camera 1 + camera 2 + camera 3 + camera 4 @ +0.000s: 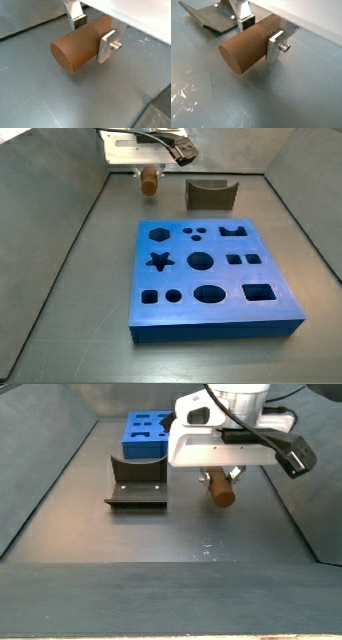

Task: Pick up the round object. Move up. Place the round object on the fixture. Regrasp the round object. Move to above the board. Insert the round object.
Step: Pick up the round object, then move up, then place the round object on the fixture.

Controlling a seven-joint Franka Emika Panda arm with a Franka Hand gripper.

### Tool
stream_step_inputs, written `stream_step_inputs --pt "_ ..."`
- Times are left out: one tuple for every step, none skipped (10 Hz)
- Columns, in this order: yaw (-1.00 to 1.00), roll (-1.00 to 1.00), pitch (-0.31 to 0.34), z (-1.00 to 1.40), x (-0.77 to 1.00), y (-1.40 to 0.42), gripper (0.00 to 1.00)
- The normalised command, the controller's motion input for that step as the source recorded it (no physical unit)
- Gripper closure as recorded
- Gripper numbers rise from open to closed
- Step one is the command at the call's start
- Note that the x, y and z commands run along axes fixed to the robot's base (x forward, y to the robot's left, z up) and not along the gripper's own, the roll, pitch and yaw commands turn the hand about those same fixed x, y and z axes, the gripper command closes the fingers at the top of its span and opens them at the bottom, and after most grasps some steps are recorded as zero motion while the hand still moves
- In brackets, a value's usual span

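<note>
Wrist views: gripper (90, 35) fingers (276, 46) clamped across round object (79, 46), above bare grey floor (40, 95).

Side views: round object (151, 181) hanging from gripper (221, 484), at nine o'clock of fixture (210, 194); board (207, 276) at six o'clock of both.

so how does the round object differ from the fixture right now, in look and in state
The round object is an orange-brown cylinder; the fixture is a dark grey block with a U-shaped notch. The round object is clamped between the jaws of the gripper and appears clear of the floor in both side views, while the fixture stands on the floor, untouched. The round object looks smaller than the fixture. Both sit beyond the blue board.
</note>
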Motion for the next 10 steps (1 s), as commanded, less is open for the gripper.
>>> stream_step_inputs --pt "0.00 0.00 0.000 0.00 0.00 0.00 1.00" --pt "0.00 0.00 0.000 0.00 0.00 0.00 1.00" --pt "0.00 0.00 0.000 0.00 0.00 0.00 1.00" --pt "0.00 0.00 0.000 0.00 0.00 0.00 1.00" --pt "0.00 0.00 0.000 0.17 0.00 0.00 1.00" --pt "0.00 0.00 0.000 1.00 0.00 0.00 1.00" --pt "-0.04 -0.02 0.047 1.00 0.00 -0.03 1.00" --pt "-0.04 -0.01 0.073 1.00 0.00 -0.03 1.00" --pt "-0.03 -0.01 0.084 1.00 0.00 -0.03 1.00" --pt "-0.03 0.00 0.082 1.00 0.00 -0.02 1.00"
